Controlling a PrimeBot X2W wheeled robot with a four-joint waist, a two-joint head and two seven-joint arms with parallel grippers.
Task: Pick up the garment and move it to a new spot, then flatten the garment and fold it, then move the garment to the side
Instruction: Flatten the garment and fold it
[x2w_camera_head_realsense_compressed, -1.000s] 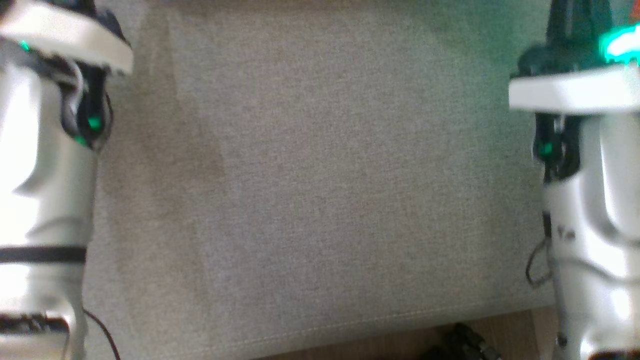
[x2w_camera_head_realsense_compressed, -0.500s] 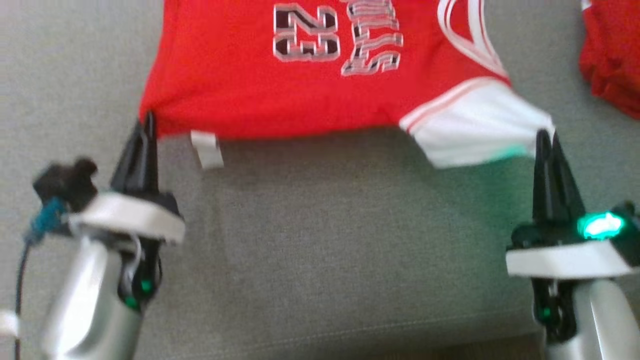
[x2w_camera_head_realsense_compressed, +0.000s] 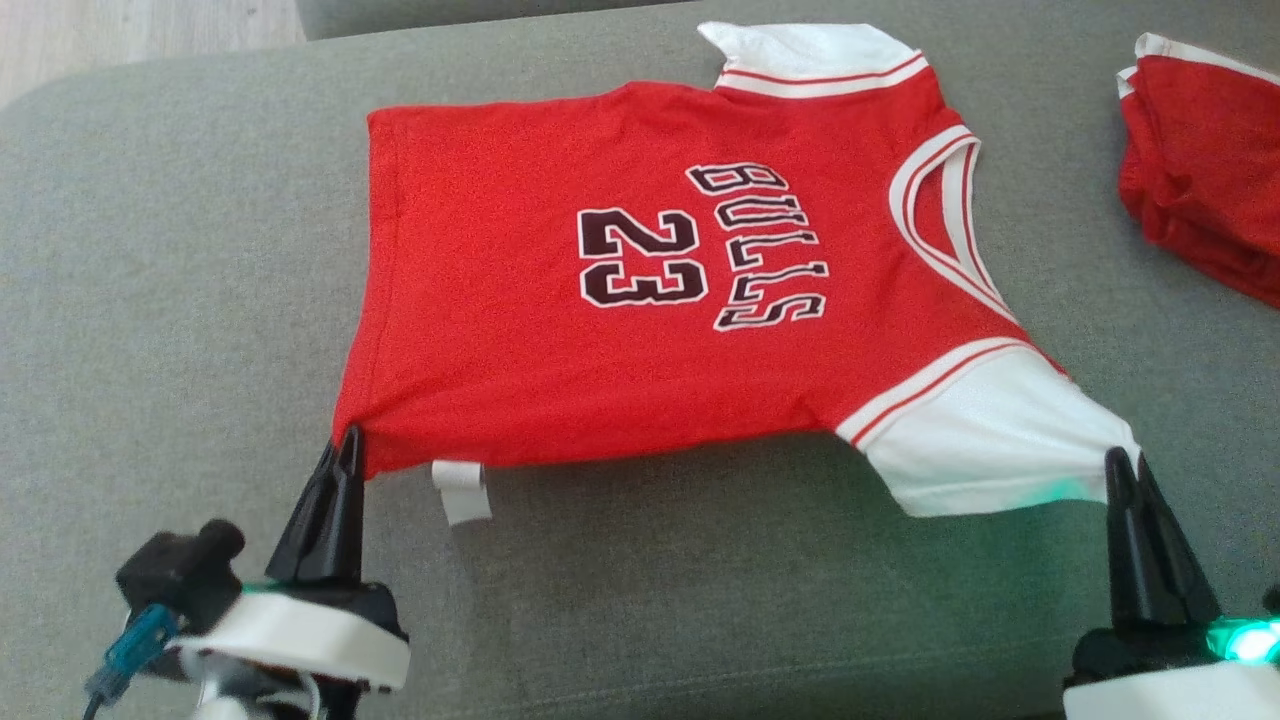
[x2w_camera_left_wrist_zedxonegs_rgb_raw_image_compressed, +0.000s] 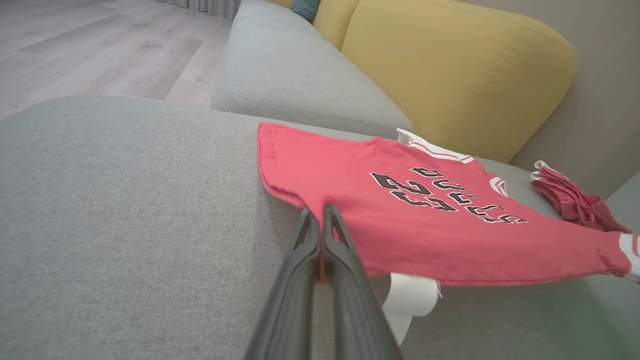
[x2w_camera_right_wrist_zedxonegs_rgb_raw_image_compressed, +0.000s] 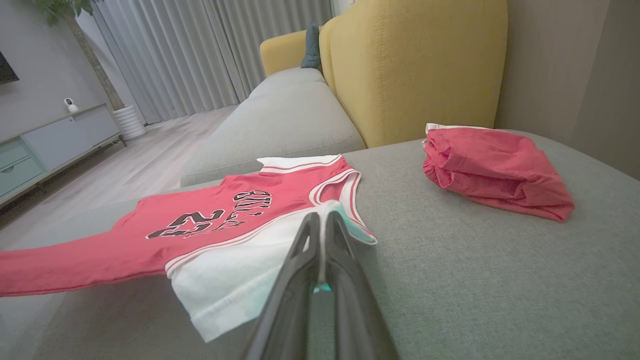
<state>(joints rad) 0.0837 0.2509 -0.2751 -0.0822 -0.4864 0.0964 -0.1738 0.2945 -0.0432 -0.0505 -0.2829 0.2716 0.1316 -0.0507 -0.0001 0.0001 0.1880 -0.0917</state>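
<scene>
**Both grippers pinch the near edge of the red shirt**

From the head view I get the whole shirt from above, laid out on the grey sofa cushion with the hem to the left and the collar to the right. The left gripper has its fingers pressed together on the near hem corner. The right gripper is clamped the same way on the edge of the near white sleeve.

The left wrist view adds the side angle: the near edge rides just clear of the cushion, and a white tag hangs beneath it. The right wrist view takes in the room: a yellow backrest along the far side, curtains and a low cabinet.

A folded pile of red clothes lies on the cushion to the right, well apart from the shirt.

The shirt is red with white, red-striped sleeves. The black "BULLS" and "23" print faces up. The cloth is mostly flat, with small pull wrinkles at the pinched hem corner.
</scene>
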